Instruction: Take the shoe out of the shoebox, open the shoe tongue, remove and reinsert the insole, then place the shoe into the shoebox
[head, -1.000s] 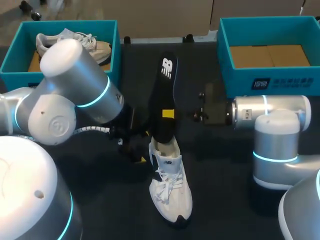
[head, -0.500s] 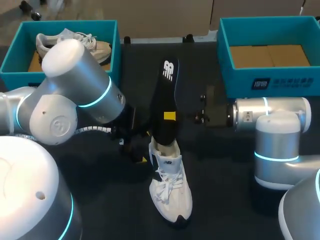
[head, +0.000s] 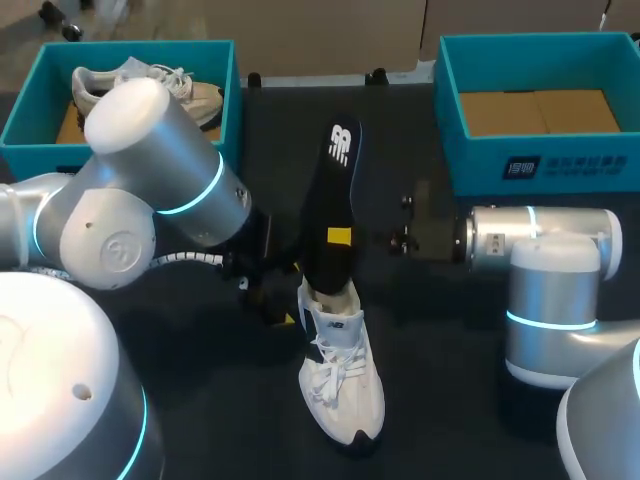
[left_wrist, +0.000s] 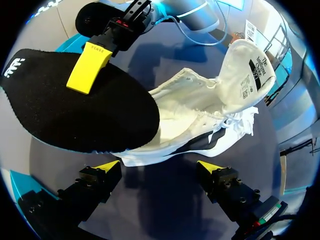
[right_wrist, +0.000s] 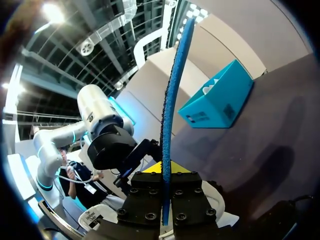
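Right gripper (right_wrist: 164, 200) pinching the black insole (head: 335, 190) above the white shoe (head: 342, 385)
Its lower end is just over the shoe's mouth; left gripper (left_wrist: 159, 169) is hovering wide open beside the shoe, empty

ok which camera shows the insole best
The head view: the whole black insole shows, from its logo end down to the white shoe. The left wrist view shows its broad face with one of the right arm's yellow fingers on it; the right wrist view shows only its thin edge.
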